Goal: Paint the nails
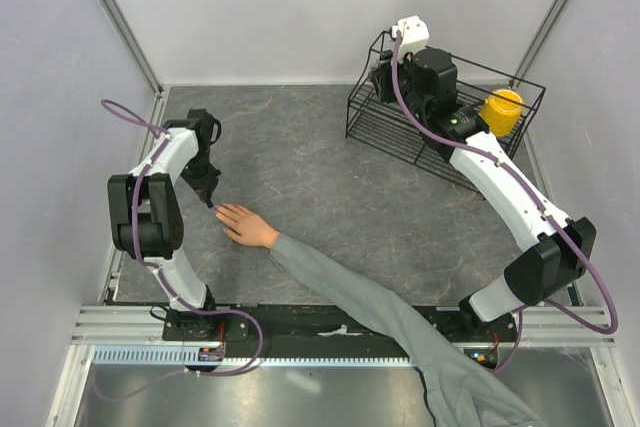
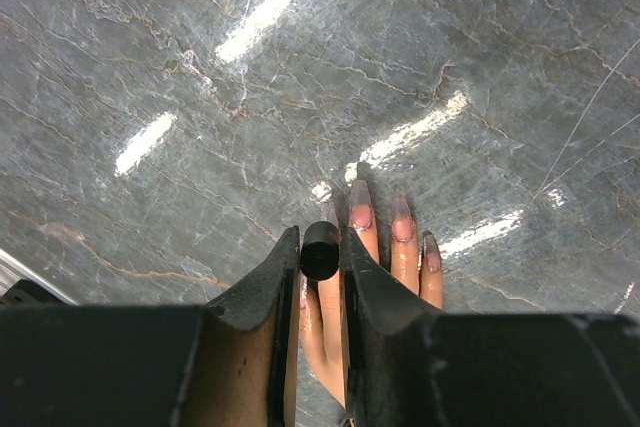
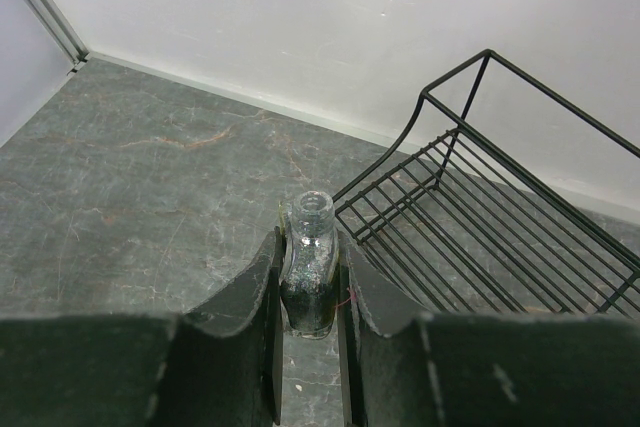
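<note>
While left gripper (image 2: pixel 320 237) pinches black brush cap (image 2: pixel 320 253) over the nails (image 2: pixel 361 217), right gripper (image 3: pixel 308 242) clamps bottle (image 3: pixel 305 282); nails probably stiff, tiny: stroke lightly, never grip.

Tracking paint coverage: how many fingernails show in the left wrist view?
3 clearly: nearest nail beside the black cap between the jaws, middle nail, rightmost nail. More may hide behind the cap.

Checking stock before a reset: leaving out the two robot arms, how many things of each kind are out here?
Small glass bottle: 1
Black cap: 1
Black wire basket: 1
Yellow container: 1
Person's hand: 1
Total: 5
</note>
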{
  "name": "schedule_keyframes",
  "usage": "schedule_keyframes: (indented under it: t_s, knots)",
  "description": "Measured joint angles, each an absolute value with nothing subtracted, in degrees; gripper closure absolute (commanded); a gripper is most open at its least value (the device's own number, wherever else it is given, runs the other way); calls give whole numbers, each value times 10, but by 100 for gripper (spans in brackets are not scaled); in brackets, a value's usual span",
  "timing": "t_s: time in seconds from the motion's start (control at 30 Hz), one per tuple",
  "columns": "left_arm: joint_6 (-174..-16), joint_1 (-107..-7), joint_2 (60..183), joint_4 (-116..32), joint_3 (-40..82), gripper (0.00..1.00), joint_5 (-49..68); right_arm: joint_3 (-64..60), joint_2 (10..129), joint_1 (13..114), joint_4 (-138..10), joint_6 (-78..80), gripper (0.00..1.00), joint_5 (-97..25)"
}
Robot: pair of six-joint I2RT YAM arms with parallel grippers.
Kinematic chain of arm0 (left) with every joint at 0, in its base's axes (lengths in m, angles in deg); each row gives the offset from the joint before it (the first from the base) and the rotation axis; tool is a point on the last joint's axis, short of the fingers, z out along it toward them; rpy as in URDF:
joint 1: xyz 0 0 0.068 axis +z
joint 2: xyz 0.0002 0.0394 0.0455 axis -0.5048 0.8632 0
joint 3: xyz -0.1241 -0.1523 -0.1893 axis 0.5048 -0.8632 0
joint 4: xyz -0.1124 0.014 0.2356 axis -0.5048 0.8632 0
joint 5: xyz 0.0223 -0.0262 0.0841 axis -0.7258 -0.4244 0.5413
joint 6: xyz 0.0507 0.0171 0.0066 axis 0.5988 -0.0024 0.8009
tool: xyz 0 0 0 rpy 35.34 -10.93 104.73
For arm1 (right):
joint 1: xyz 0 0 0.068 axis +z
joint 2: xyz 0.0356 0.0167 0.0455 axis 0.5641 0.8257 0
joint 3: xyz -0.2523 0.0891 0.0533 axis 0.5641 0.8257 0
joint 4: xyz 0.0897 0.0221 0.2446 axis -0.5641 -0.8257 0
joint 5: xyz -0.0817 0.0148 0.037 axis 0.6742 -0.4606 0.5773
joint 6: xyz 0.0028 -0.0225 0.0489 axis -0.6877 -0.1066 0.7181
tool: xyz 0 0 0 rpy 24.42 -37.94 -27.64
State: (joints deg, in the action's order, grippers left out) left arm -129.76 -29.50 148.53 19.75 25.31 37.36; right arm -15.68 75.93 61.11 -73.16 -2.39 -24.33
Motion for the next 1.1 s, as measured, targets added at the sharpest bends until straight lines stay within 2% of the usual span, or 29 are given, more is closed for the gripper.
schedule_keyframes:
  t_s: [1.1]
  knots:
    - [-1298, -287, 1502, 196, 262, 98, 377, -157, 762, 611, -732, -24, 100, -243]
